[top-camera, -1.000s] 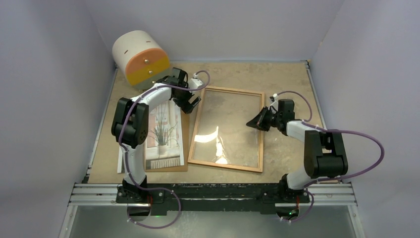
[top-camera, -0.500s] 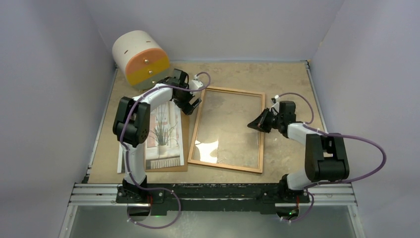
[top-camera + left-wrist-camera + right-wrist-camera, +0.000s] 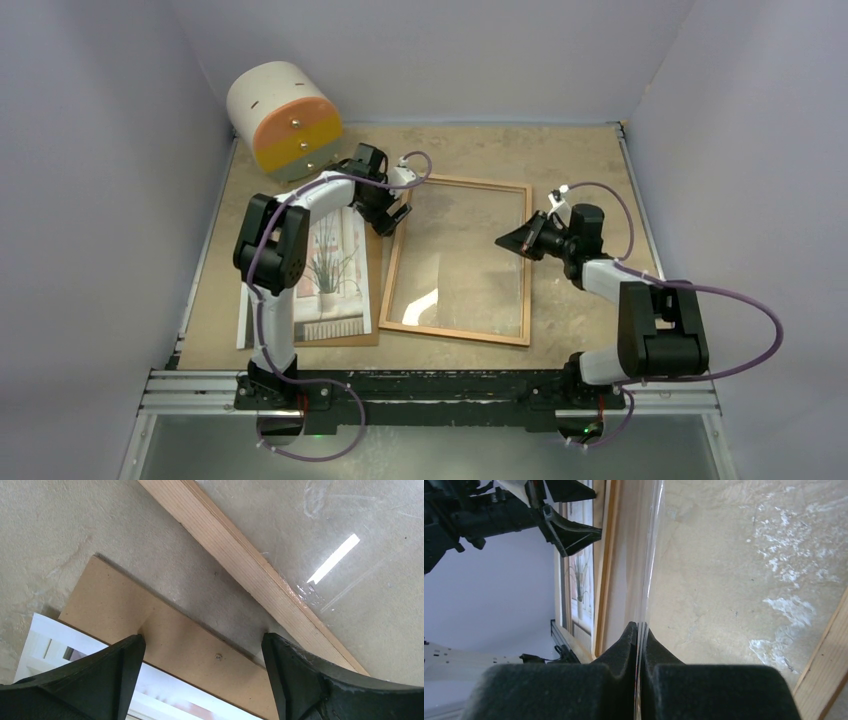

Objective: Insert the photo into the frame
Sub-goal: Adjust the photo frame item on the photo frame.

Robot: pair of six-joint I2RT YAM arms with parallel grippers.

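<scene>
Your right gripper (image 3: 639, 630) pinches the thin orange-brown wooden frame's (image 3: 455, 335) clear glass pane (image 3: 460, 250), probably tilting it open (left gripper (image 3: 200, 640) spread).

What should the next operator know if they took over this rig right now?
Left pincer: open and empty, above the far corner of the brown board, beside the left rail of the frame.
Right pincer: shut on the edge of the glass at the frame's right side.
Photo: face up on the board, left of the frame.
Done: the glass is gripped; the photo is not in the frame yet.
Left: get the photo into the frame, then probably the board behind it.
</scene>
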